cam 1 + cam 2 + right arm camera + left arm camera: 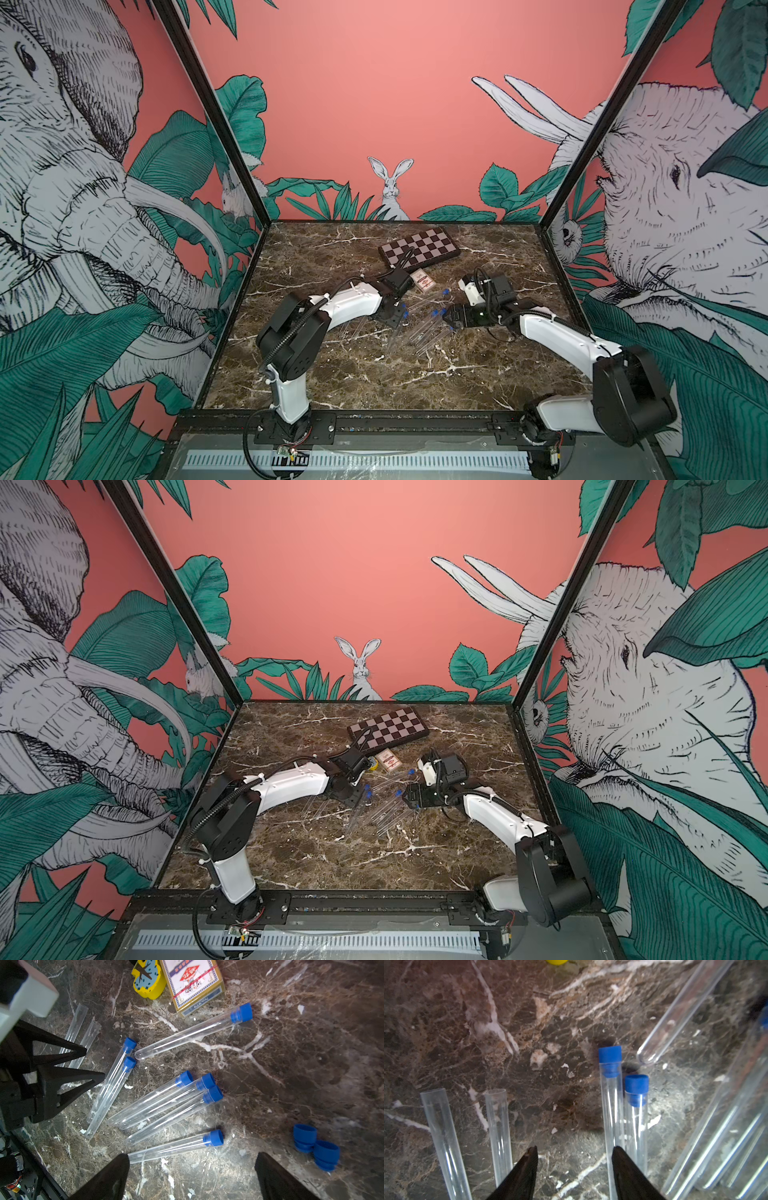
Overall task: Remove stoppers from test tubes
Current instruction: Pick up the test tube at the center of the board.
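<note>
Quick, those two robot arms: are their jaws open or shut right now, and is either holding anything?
Left gripper: jaws open, holding nothing.
Right gripper: jaws wide open, holding nothing.

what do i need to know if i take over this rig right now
Left hand: open, empty, poised between the two open tubes and a stoppered pair.
Right hand: open, empty, near the stoppered end of the nearest stoppered tube.
Done: two tubes unstoppered; two loose stoppers lie together on the marble by the right hand.
Left: seven capped tubes lying flat mid-table, among them a lone tube beside the card box.
</note>
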Robot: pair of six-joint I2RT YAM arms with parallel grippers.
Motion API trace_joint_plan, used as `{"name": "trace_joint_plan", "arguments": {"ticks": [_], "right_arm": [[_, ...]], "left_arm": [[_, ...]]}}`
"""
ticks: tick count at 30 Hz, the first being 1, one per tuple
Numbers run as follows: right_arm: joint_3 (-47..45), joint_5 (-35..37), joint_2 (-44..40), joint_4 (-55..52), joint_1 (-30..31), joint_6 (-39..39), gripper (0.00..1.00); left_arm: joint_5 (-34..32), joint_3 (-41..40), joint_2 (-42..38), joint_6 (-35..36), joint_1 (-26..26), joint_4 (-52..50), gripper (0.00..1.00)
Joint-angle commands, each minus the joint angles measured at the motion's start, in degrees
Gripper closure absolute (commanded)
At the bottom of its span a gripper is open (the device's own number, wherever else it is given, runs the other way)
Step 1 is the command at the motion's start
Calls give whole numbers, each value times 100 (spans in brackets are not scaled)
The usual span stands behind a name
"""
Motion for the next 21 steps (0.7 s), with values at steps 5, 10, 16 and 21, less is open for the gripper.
{"name": "trace_joint_plan", "arguments": {"ticks": [5,10,16,21], "right_arm": [[2,63,-99,5,18,-80,5],[7,68,-72,23,26,-80,5],[44,86,-85,-4,26,-105,5],[85,120,-92,-51,26,-134,5]], "left_arm": [[71,42,25,-169,19,-76,41],[106,68,67,-169,12,-68,42],[131,56,128,-174,11,-33,42],[150,67,181,-182,4,-22,43]]}}
